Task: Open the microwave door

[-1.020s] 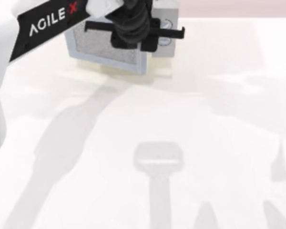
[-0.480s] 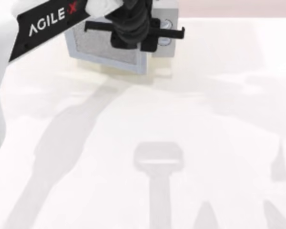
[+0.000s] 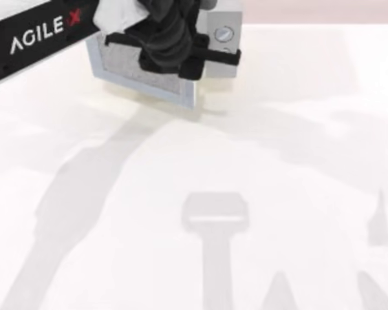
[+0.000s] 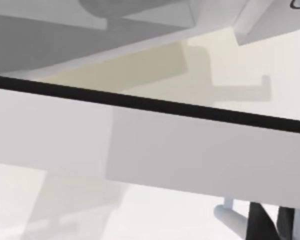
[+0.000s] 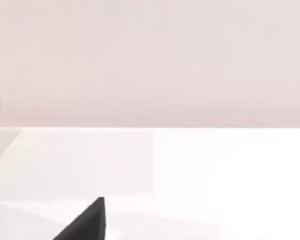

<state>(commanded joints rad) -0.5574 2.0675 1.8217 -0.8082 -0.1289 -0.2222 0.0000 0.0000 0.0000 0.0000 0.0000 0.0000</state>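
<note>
The microwave [image 3: 227, 19] stands at the table's far edge, with two round knobs [image 3: 224, 33] on its right panel. The microwave door [image 3: 119, 63], light-grey framed with a speckled mesh window, stands ajar, its free right edge swung out toward the front. My left gripper [image 3: 191, 61] hangs over that free edge, shut on the door's handle. In the left wrist view the door [image 4: 165, 145] crosses as a broad grey band, and dark fingers [image 4: 262, 225] sit against the pale round handle [image 4: 230, 217]. My right gripper [image 5: 90, 222] is out of the top view, showing only a dark tip.
The pale table [image 3: 200, 161] stretches in front of the microwave and carries only shadows of the arms. A pinkish back wall [image 5: 150, 60] rises behind the table's far edge.
The left arm and gripper have shifted left and slightly toward the front, and the door's free edge has swung farther out from the microwave. The right arm has not moved.
</note>
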